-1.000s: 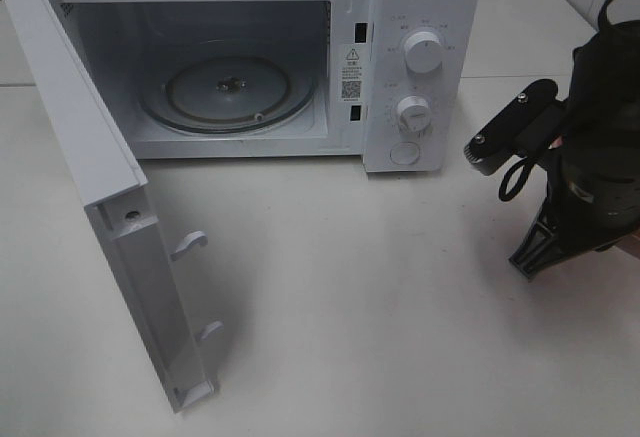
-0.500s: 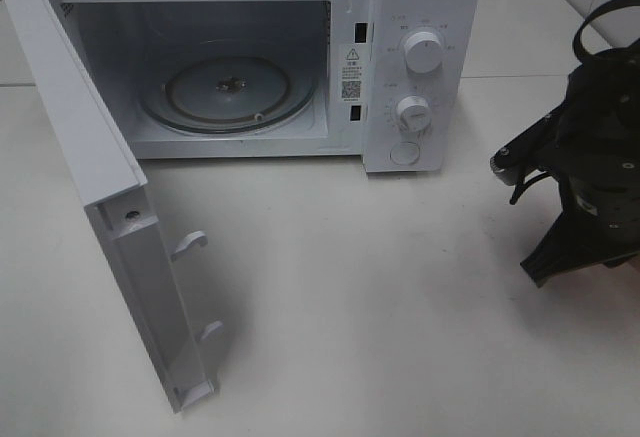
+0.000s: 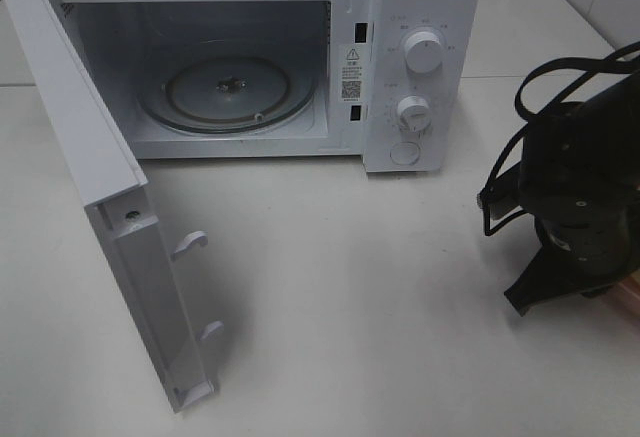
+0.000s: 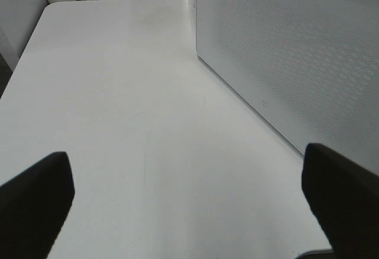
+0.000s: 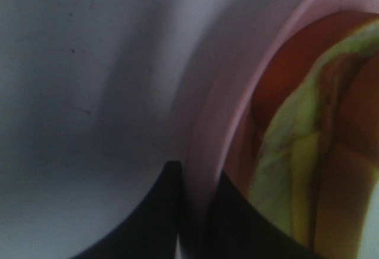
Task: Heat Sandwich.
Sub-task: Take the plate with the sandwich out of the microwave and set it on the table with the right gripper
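A: High view?
B: Microwave point(image 3: 300, 57), door point(image 3: 110, 207) swung open, turntable point(image 3: 228, 90) bare; right arm point(image 3: 575, 202) low at the table's right.

A: Left wrist?
B: Left gripper point(image 4: 189, 194) spread wide, holding nothing.

A: Right wrist?
B: Right gripper point(image 5: 198, 211) pinches the pink plate point(image 5: 219, 111) rim; sandwich point(image 5: 308, 170) lies on it.

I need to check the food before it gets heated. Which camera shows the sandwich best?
The right wrist view: the sandwich fills its side, close but blurred, lying on the pink plate. The high view shows no sandwich, the right arm covering that spot. The left wrist view shows none.
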Available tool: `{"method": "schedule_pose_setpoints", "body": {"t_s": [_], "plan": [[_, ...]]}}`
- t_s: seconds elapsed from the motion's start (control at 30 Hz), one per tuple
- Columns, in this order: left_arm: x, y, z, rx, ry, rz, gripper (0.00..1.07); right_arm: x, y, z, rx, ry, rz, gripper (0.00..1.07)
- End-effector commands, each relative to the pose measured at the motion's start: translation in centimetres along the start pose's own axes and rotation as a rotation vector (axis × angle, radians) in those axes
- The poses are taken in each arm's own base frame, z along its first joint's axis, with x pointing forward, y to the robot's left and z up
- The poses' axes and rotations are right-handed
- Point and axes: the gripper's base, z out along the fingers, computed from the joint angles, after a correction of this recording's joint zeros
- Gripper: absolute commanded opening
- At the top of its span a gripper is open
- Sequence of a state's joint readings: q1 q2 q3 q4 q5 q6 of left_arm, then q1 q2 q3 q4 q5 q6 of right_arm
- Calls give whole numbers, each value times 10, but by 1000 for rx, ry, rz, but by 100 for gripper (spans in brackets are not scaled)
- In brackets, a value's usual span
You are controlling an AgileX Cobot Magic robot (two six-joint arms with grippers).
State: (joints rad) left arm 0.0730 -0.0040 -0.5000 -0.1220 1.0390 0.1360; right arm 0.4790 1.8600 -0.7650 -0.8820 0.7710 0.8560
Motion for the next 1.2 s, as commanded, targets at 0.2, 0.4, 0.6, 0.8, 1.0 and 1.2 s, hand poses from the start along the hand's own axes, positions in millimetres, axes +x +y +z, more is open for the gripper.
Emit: {"method": "schedule_pose_setpoints", "body": {"t_s": [0.2, 0.4, 0.6, 0.8, 1.0, 1.2], "plan": [[2, 0, -2, -1, -25, -5, 103, -4, 1, 9, 55, -9, 36, 9], [2, 0, -2, -1, -25, -5, 103, -7, 5, 9, 17, -39, 56, 10], [2, 0, -2, -1, -25, -5, 103, -7, 5, 9, 16, -39, 55, 13], [2, 0, -2, -1, -25, -5, 103, -7, 5, 9, 15, -37, 57, 19], [2, 0, -2, -1, -25, -5, 103, -7, 3, 7, 14, -43, 64, 28], [2, 0, -2, -1, -25, -5, 103, -8, -3, -1, 7, -72, 82, 37]]}}
